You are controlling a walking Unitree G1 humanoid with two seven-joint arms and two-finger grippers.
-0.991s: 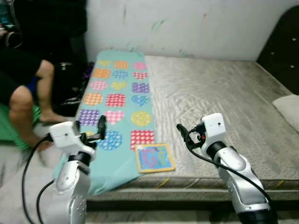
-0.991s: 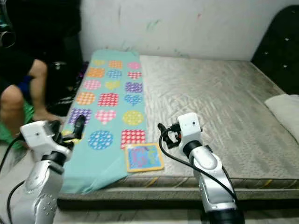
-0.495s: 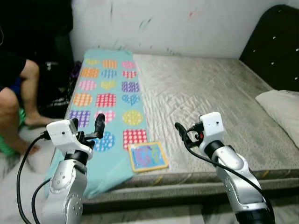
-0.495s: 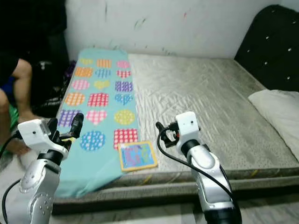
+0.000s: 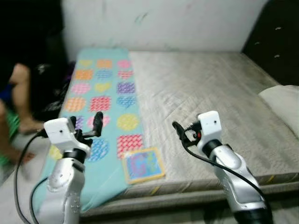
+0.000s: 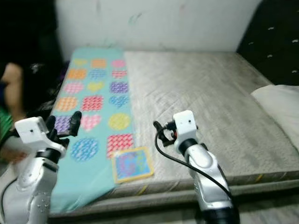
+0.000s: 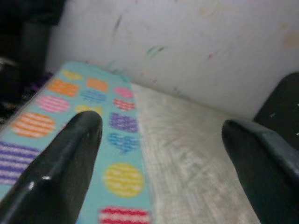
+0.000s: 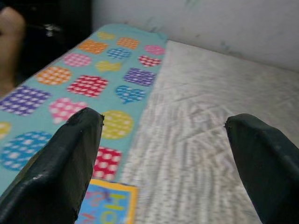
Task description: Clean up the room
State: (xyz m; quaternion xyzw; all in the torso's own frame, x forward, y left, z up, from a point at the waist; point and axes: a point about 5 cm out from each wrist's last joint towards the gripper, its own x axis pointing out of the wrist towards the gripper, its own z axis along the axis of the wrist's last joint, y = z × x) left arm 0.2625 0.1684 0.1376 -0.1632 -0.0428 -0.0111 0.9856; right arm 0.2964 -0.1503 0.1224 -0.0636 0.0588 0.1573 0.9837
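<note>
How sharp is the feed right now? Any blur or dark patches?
Both eye views are soft with motion blur; the book near the bed's edge is smeared, and the upper left corner is nearly black. The left wrist view is hazy. The right wrist view is sharper, blanket pattern readable.

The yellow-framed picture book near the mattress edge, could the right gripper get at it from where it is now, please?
Probably yes. The book lies flat and uncovered on the mattress, and the right gripper hovers open high up and to the right of it with nothing between them.
</note>
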